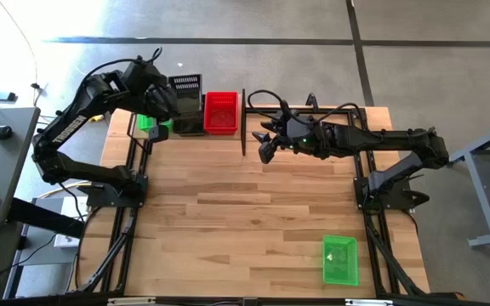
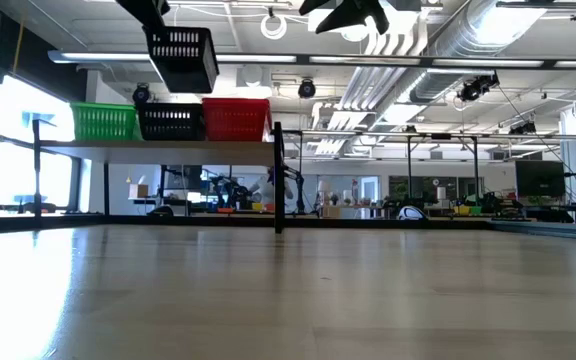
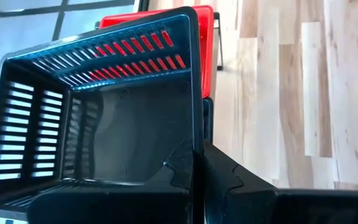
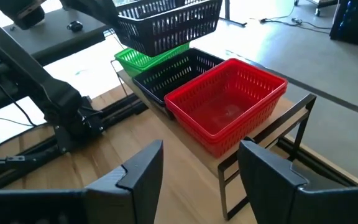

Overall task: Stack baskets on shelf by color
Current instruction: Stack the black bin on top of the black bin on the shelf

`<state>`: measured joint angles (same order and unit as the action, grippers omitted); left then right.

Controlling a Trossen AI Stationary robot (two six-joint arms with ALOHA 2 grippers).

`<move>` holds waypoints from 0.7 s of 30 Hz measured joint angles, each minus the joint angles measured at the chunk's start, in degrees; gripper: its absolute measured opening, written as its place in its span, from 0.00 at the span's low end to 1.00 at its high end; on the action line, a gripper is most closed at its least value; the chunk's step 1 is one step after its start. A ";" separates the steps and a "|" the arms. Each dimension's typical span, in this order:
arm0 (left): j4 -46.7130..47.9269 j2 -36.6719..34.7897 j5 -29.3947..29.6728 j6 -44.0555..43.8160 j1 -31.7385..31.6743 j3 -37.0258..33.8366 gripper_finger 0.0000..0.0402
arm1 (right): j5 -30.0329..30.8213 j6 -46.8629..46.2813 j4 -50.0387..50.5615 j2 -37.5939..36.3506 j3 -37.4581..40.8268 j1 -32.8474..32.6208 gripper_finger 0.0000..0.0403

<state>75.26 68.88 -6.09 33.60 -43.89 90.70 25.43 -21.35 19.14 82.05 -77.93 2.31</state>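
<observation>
My left gripper (image 3: 199, 177) is shut on a black basket (image 2: 181, 58) and holds it in the air over the shelf (image 2: 168, 146), at the table's far left. A green basket, a black one and a stack of two red ones stand side by side on the shelf on their bases. The right wrist view shows the held basket (image 4: 166, 22) above the green one (image 4: 145, 61) and the black one (image 4: 173, 71). My right gripper (image 4: 201, 168) hangs open and empty to the right of the shelf, facing the red baskets (image 4: 225, 102). My left gripper pinches one side wall of the black basket at its rim (image 3: 194, 152). One finger (image 3: 173, 177) is inside the basket and the other (image 3: 225, 177) is outside. The basket is lifted clear of the shelf's baskets, tilted, with its open top facing the wrist.
Another green basket (image 1: 339, 259) lies on the wooden table near its near right corner. The shelf's black end post (image 1: 243, 119) stands between the red baskets and my right gripper (image 1: 266, 140). Bare table (image 1: 245, 212) spreads across the middle.
</observation>
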 joint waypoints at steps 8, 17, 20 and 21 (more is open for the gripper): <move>-0.30 0.57 -2.05 3.24 -2.01 -3.08 0.00 | -0.26 1.06 -0.02 0.02 0.00 1.19 0.47; -10.31 -4.58 -1.81 3.84 -2.61 -19.19 0.00 | -2.21 0.90 0.11 0.02 0.00 2.97 0.47; -12.55 -5.51 -1.79 3.99 -2.61 -21.67 0.00 | -2.23 0.88 0.22 0.02 0.00 3.61 0.47; -12.59 -5.49 -1.71 4.41 -2.61 -22.20 0.00 | -2.23 0.88 0.24 0.02 0.00 3.80 0.47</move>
<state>62.67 63.40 -7.80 38.01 -46.50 68.49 23.20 -20.47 19.38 82.06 -77.93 6.11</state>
